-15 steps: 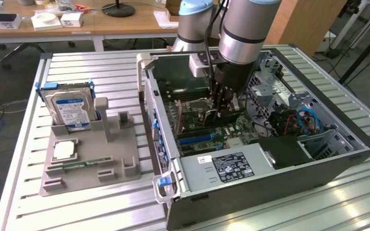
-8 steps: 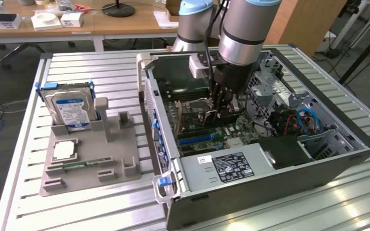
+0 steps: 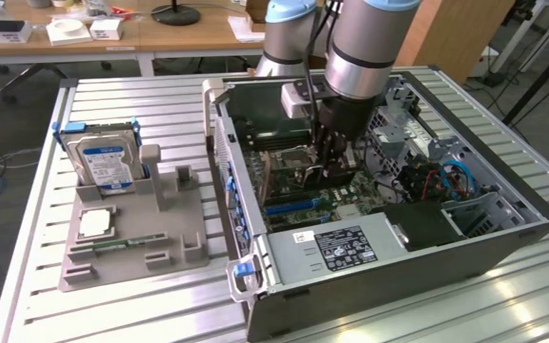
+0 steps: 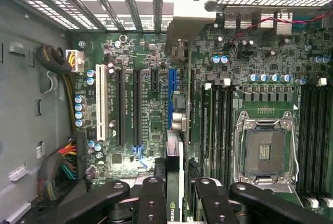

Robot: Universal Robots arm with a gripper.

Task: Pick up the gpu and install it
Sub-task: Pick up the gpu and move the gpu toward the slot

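Observation:
The gpu (image 4: pixel 175 130) is seen edge-on in the wrist view as a thin dark card with a pale edge, standing between my fingers (image 4: pixel 151 199). My gripper (image 4: pixel 174 195) is shut on it. The card hangs just over the motherboard, in line with the blue expansion slot (image 4: pixel 172 86). In the exterior view my gripper (image 3: pixel 336 163) reaches down inside the open computer case (image 3: pixel 503 236), with the gpu (image 3: pixel 339 171) held low over the green board. I cannot tell whether the card's lower edge touches the slot.
The bare processor socket (image 4: pixel 265 151) and black memory slots lie beside the card. Cable bundles (image 4: pixel 62 166) and drive cages crowd the case. At the exterior view's left, a grey holder (image 3: pixel 131 264) carries a blue-labelled hard drive (image 3: pixel 103 161), a processor (image 3: pixel 95 223) and a memory stick (image 3: pixel 112 246).

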